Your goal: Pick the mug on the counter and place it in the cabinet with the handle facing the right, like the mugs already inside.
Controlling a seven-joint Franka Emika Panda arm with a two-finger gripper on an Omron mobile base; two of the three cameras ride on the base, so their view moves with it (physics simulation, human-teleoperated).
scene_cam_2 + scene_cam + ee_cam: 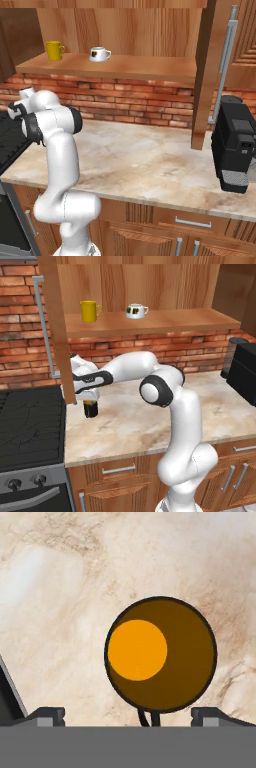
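The black mug (90, 408) stands upright on the beige counter (135, 426), near its left end beside the stove. Seen from above in the hand view, the mug (160, 654) shows its orange inside, and its thin black handle (147, 717) points toward the bottom edge. My gripper (90, 399) hangs over its handle side, open, with the mug's body ahead of the fingertips and not touching it. On the shelf of the open cabinet (165, 323) sit a yellow mug (89, 310) and a white mug (135, 311), both with handles to the right.
The open cabinet door (57, 331), with its grey bar handle (44, 326), hangs just left of my hand. A black stove (30, 426) borders the counter's left end. A black coffee machine (235, 145) stands at the right end.
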